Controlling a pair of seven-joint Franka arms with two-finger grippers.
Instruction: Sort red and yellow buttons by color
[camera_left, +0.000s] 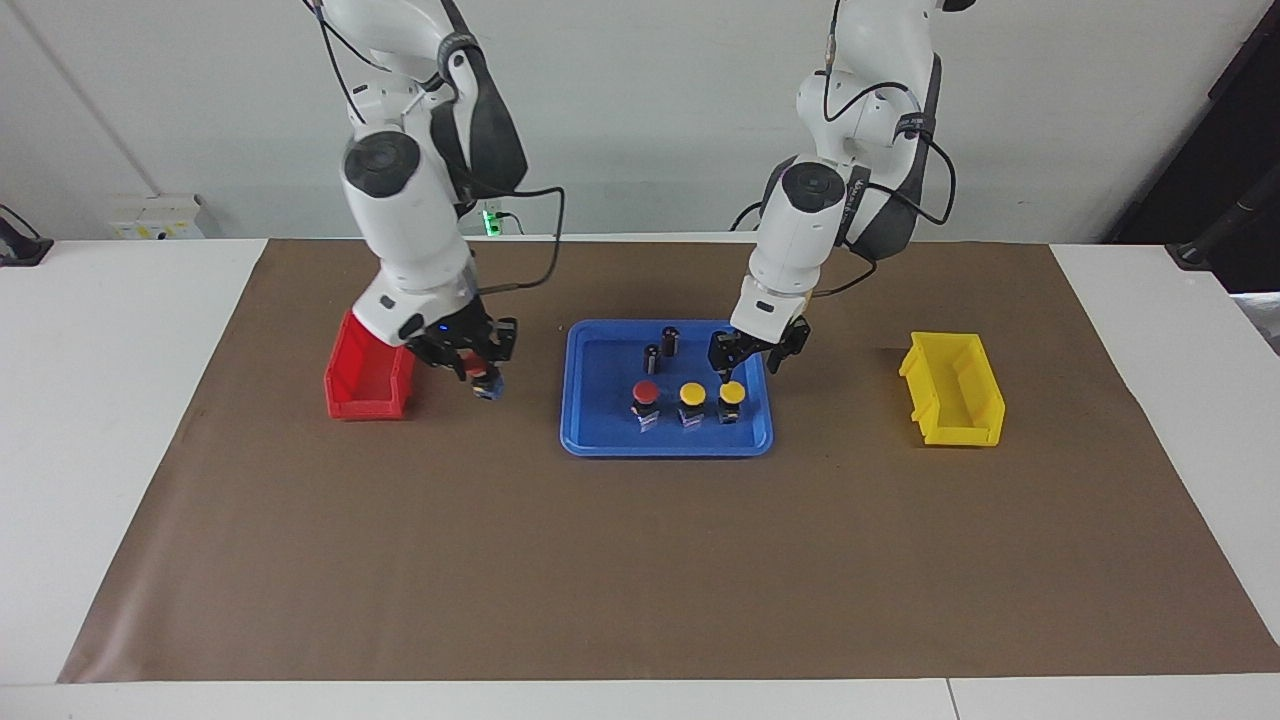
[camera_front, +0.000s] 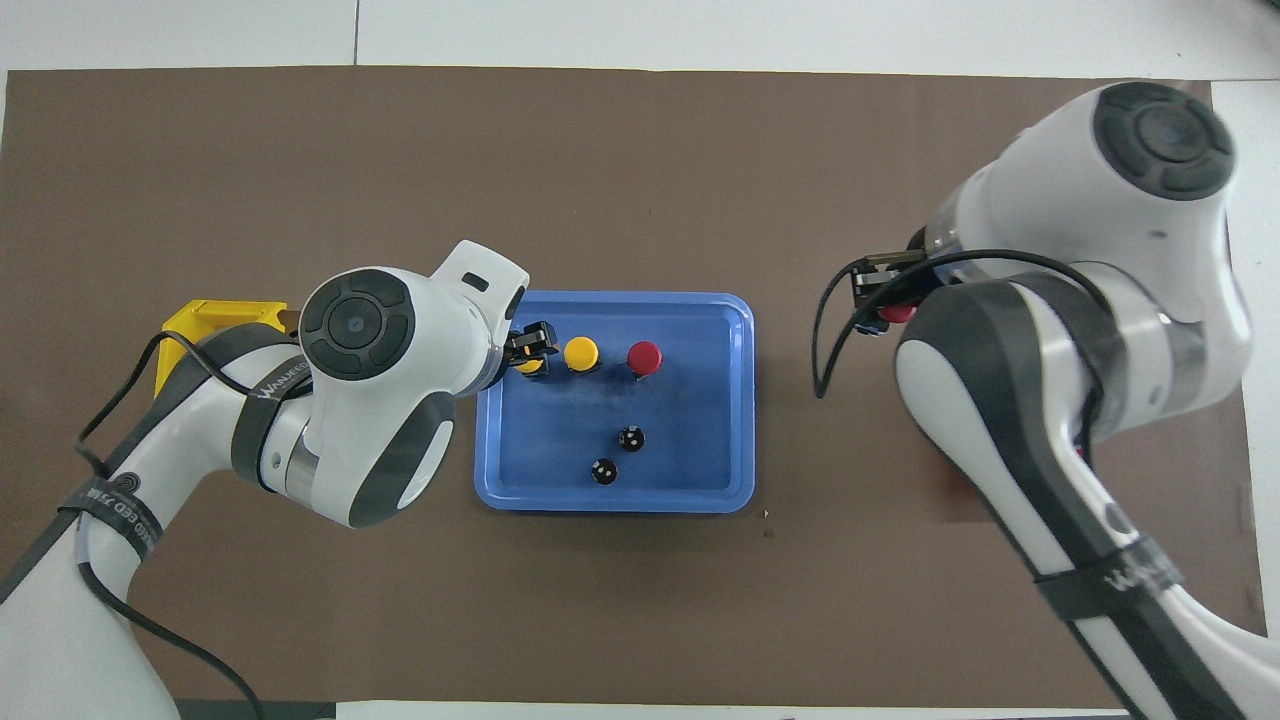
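Note:
A blue tray (camera_left: 600, 435) (camera_front: 520, 470) holds one red button (camera_left: 646, 392) (camera_front: 645, 356) and two yellow buttons (camera_left: 691, 393) (camera_front: 581, 352) in a row. My right gripper (camera_left: 480, 375) (camera_front: 888, 305) is shut on a second red button (camera_left: 488, 380) (camera_front: 897, 313), held in the air over the mat between the tray and the red bin (camera_left: 365, 385), close to the bin. My left gripper (camera_left: 747, 360) (camera_front: 530, 345) hangs open just above the yellow button (camera_left: 732, 392) (camera_front: 528, 366) at the left arm's end of the row, and partly covers it in the overhead view.
Two dark capless cylinders (camera_left: 651, 358) (camera_left: 670, 340) stand in the tray nearer to the robots than the row. A yellow bin (camera_left: 950, 405) (camera_front: 215, 318) sits toward the left arm's end of the table. The right arm hides the red bin in the overhead view.

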